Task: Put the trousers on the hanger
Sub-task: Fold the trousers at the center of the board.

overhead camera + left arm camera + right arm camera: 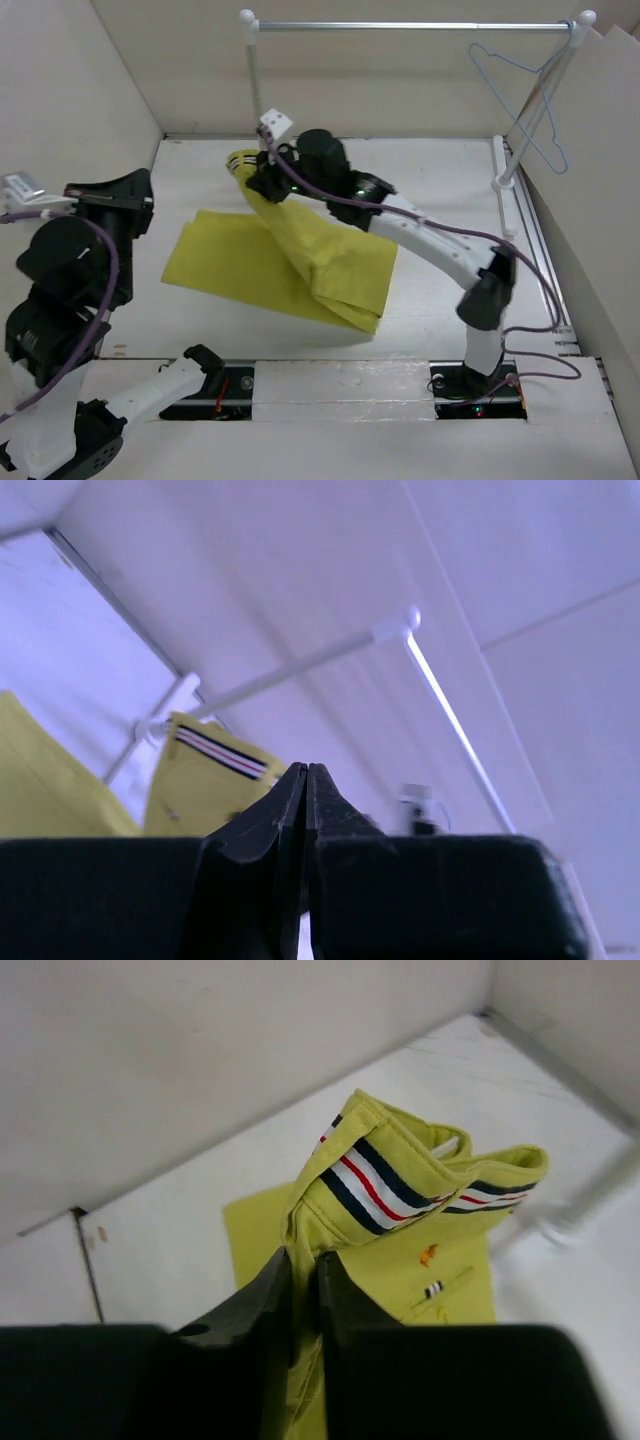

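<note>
Right gripper (303, 1260): clenched on the trousers (400, 1175), with a fold of yellow cloth pinched between the fingers just below the waistband. In the wrist view the waistband stands up directly above the fingertips, folded over on itself, showing dark, white and red stripes.

- A small orange mark (428, 1255) and a tiny striped tab (432, 1289) sit on the cloth below the band. Both are too small to read.

From the top view, the right gripper (262, 178) sits centre-left in the frame. It holds the waist end raised off the desk (440, 170). The rest of the trousers (270, 265) trails down and lies spread flat toward lower centre.

Left gripper (305, 775): clenched on nothing, fingers pressed together. Its wrist view looks up past the yellow cloth toward the rail.

The hanger (520, 95) is at upper right of the top view. It hangs by its hook from the metal rail (410, 26), well apart from the trousers and both grippers.
</note>
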Available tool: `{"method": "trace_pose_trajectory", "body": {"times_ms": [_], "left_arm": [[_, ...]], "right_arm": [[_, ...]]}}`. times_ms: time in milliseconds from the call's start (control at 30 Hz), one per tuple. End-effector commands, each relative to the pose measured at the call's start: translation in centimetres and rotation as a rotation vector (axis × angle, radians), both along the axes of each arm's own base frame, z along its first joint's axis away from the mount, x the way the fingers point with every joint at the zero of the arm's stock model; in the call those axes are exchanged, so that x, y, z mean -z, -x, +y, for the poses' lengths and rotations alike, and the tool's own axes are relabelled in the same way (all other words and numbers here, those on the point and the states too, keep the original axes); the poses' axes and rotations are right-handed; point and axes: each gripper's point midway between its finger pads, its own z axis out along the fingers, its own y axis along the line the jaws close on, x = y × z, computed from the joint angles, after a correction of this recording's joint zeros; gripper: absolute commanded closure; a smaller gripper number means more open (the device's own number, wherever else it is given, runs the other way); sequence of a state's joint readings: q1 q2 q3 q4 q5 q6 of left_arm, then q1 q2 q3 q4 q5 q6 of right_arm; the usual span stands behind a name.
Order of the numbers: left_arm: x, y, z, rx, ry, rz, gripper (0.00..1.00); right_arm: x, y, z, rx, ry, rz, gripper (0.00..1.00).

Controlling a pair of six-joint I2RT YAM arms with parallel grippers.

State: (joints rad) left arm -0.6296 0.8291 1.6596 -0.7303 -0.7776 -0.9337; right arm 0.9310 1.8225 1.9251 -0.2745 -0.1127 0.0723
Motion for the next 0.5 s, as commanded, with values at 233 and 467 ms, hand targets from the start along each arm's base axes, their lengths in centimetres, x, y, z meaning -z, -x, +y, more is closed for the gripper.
{"method": "trace_pose_trajectory", "body": {"times_ms": [233, 467], "left_arm": [[3.1, 1.8, 5.0, -0.221, -0.131, 0.139, 0.76], [14.5, -2.6, -0.2, -0.113, -0.207, 0.308, 0.57]], "right_arm": [[9.2, 4.9, 15.2, -0.426, -0.024, 0.17, 0.15], [10.5, 4.7, -0.4, -0.289, -0.088, 0.236, 0.38]]}}
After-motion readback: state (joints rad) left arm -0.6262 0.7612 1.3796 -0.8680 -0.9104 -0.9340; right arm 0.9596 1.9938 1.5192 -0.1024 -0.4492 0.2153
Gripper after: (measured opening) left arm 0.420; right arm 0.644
